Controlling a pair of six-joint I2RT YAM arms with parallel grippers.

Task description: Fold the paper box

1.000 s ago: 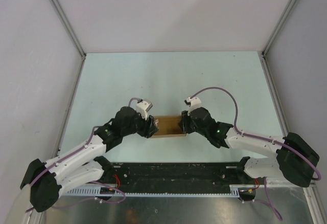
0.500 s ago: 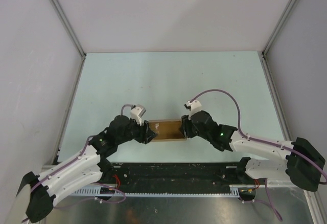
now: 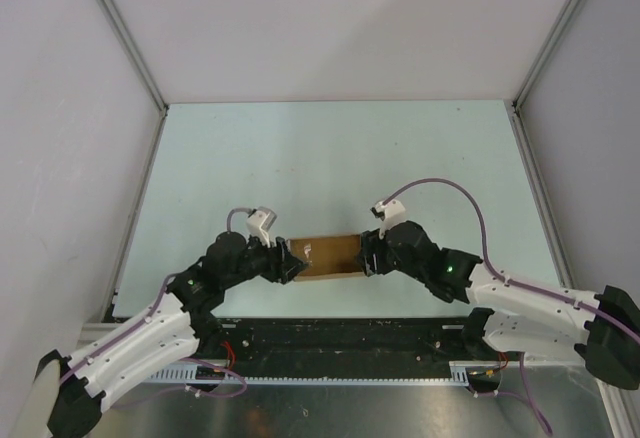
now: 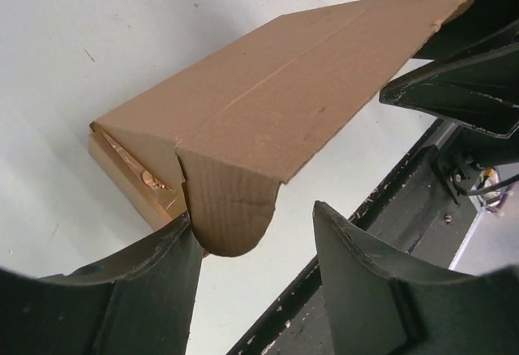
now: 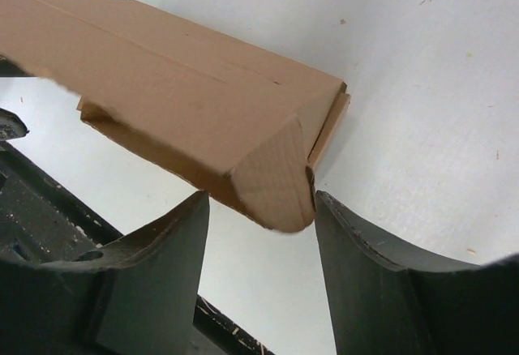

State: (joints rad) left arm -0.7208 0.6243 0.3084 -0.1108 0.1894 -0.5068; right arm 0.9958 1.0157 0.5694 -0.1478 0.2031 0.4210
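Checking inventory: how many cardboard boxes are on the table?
1. The box is near the front edge of the table, between the left gripper and the right gripper; no others show.

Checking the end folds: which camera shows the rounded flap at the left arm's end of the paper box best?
Left wrist: the rounded flap hangs bent down off the paper box, large, inside the open left pincer. The top view shows that end tiny and partly hidden; the right wrist sees only the opposite end.
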